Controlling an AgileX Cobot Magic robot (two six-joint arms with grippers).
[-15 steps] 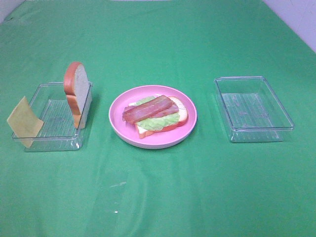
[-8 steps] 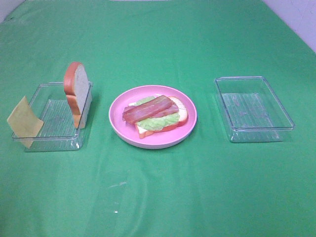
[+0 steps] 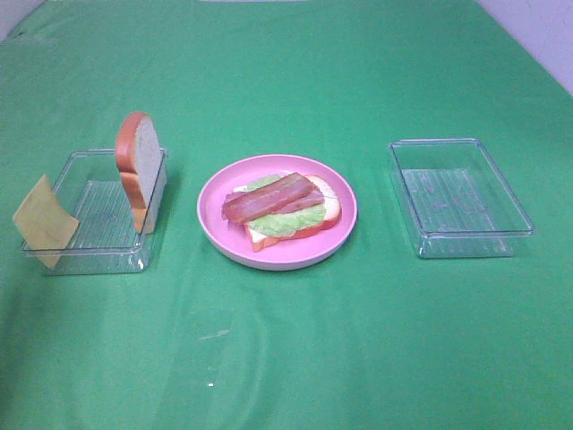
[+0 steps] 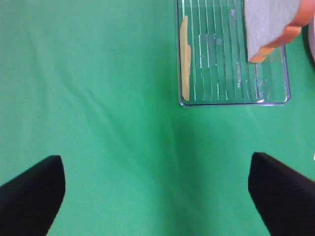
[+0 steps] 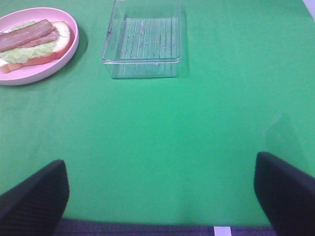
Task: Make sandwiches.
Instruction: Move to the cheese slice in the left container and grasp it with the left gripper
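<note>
A pink plate in the middle holds a bread slice topped with a green lettuce leaf and bacon strips. It also shows in the right wrist view. A second bread slice stands upright against the right wall of the left clear tray. A yellow cheese square leans on that tray's left wall. In the left wrist view the cheese and bread show in the tray. My left gripper and right gripper are open and empty, away from the food.
An empty clear tray sits right of the plate, also in the right wrist view. Green cloth covers the table. Neither arm shows in the high view.
</note>
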